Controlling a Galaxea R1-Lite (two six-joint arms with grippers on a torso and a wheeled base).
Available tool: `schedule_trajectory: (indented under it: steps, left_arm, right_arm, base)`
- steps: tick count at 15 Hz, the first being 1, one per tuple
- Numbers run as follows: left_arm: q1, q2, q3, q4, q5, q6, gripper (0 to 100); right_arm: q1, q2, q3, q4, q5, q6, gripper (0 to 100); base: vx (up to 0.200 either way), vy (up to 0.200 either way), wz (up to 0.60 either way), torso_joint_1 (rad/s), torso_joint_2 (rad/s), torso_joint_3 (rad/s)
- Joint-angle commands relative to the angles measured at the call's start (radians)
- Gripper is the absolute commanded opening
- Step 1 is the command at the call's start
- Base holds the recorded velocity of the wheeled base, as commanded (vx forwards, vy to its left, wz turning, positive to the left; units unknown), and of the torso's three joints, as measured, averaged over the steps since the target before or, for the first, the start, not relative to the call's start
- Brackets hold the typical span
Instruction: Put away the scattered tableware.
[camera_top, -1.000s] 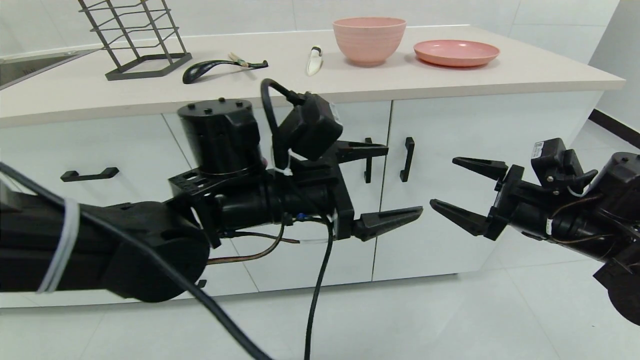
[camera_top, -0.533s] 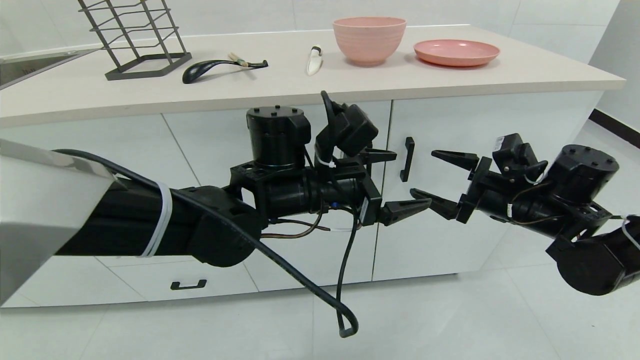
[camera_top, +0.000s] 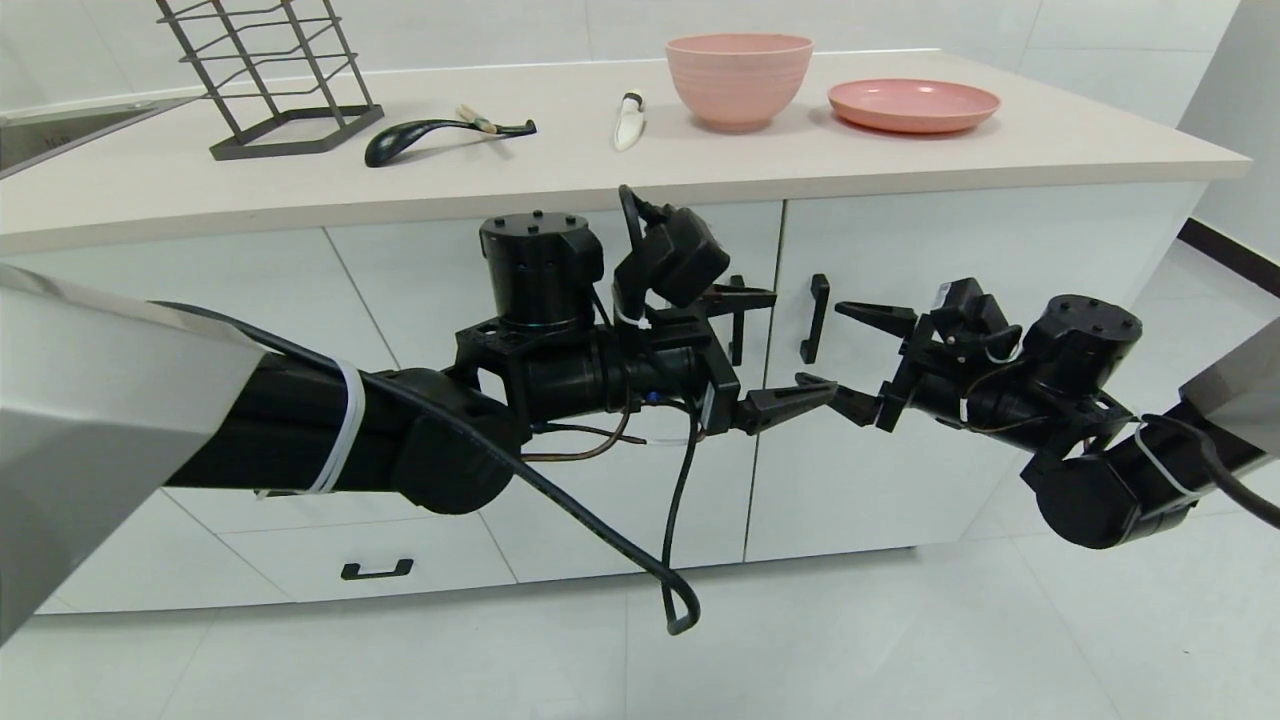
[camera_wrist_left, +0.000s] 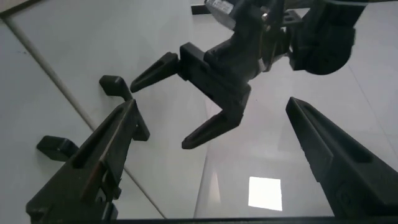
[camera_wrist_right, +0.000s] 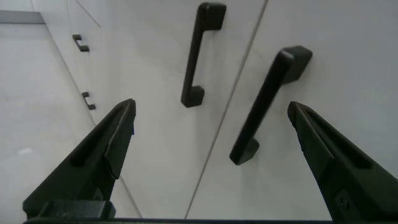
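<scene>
Jaws of the left gripper (camera_top: 803, 344) stand wide apart. Jaws of the right gripper (camera_top: 820, 342) are likewise spread. Both grippers are level in front of the white cabinet doors (camera_top: 960, 330), below the front edge of the countertop (camera_top: 620, 175). They point toward each other, with lower fingertips overlapping in the head view. Two black vertical handles (camera_wrist_right: 200, 55) sit just behind them.

On the countertop, the pink bowl (camera_top: 738, 78) stands upright toward the far edge, right of centre. The pink plate (camera_top: 912, 104) lies just beside it, nearer the right edge. The white utensil (camera_top: 629, 121) lies left of the bowl. The black spoon (camera_top: 432, 134) lies further left, near the wire rack (camera_top: 272, 85). A sink (camera_top: 55, 127) occupies the far left corner.
</scene>
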Motion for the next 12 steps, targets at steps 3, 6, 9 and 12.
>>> schedule_trajectory:
  steps: [3, 6, 9, 12]
  left_arm:
    - [0.002, -0.001, 0.001, -0.009, -0.038, -0.004, 100]
    - [0.005, -0.009, 0.001, -0.006, -0.037, -0.004, 100]
    - [0.005, -0.010, 0.004, -0.003, -0.034, -0.004, 100]
    - [0.008, -0.007, 0.002, 0.000, -0.034, -0.010, 100]
  right_arm:
    - [-0.015, 0.044, -0.017, -0.005, 0.039, -0.001, 100]
    - [-0.012, 0.074, -0.063, -0.008, 0.058, -0.001, 100]
    - [-0.009, 0.098, -0.089, -0.014, 0.106, -0.001, 100]
    - [-0.008, 0.098, -0.092, -0.017, 0.137, 0.001, 100]
  base:
    - [0.000, 0.000, 0.00, 0.000, 0.00, 0.000]
    - [0.000, 0.000, 0.00, 0.000, 0.00, 0.000]
    - [0.000, 0.000, 0.00, 0.000, 0.00, 0.000]
    - [0.000, 0.000, 0.00, 0.000, 0.00, 0.000]
